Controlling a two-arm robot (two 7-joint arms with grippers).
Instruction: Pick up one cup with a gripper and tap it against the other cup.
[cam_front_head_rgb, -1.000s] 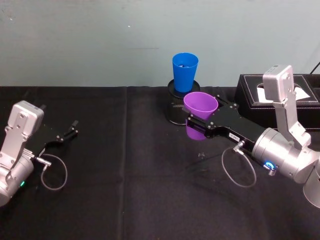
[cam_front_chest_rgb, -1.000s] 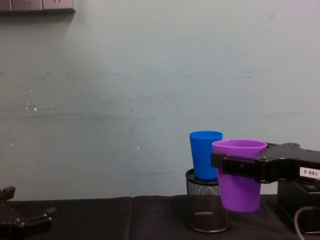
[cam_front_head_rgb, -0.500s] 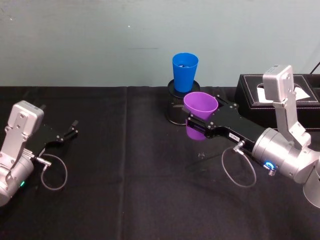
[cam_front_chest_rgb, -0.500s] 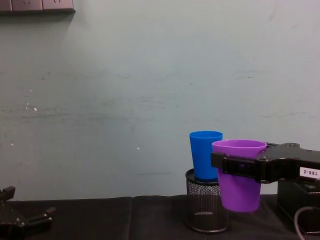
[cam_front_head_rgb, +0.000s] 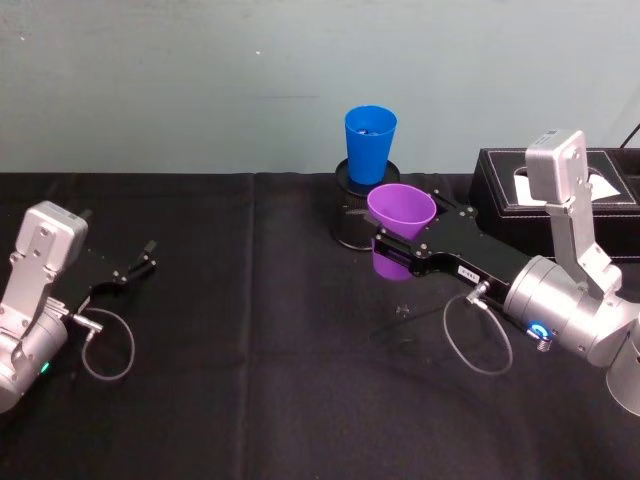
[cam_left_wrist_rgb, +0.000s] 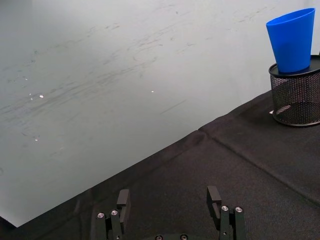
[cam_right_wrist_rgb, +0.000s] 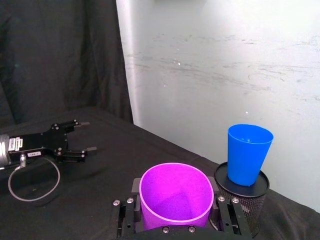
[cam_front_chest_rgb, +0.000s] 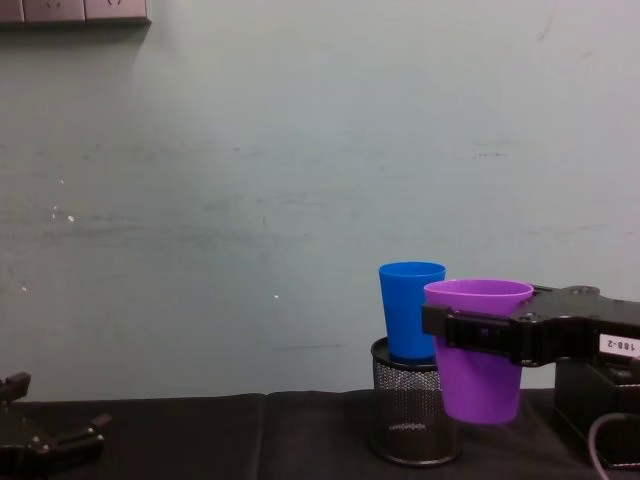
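Purple cup (cam_front_head_rgb: 400, 208) sits upright between the flat fingers of the right gripper (cam_front_head_rgb: 408, 232), which is clamped on it just under the rim and holds it clear of the black worktop (cam_front_head_rgb: 260, 380). From the head, the blue cup (cam_front_head_rgb: 369, 143) lies just beyond this gripper's fingertips and a little to its left. It stands upright on top of a black mesh pen holder (cam_front_head_rgb: 348, 218), which rises between the gripper and the wall (cam_front_head_rgb: 200, 80). A black box (cam_front_head_rgb: 505, 180) lies to the gripper's right, close beside its arm, and a thin cable (cam_front_head_rgb: 478, 345) loops from its wrist. The left gripper (cam_front_head_rgb: 135, 268) rests well apart from the cups, low at the worktop's left side, with its fingers spread. From the left wrist, those fingers stand apart with nothing between them, the blue cup and mesh holder far ahead of them. From the right wrist, the purple cup's open mouth lies between the gripper's two fingers. The blue cup is ahead and higher, with a gap between the two cups, and the left gripper is far off across the cloth. From the chest, the purple cup's rim overlaps the blue cup's right side, so contact cannot be judged there. Its base hangs beside the holder's mesh wall, and the black box is behind the gripper.
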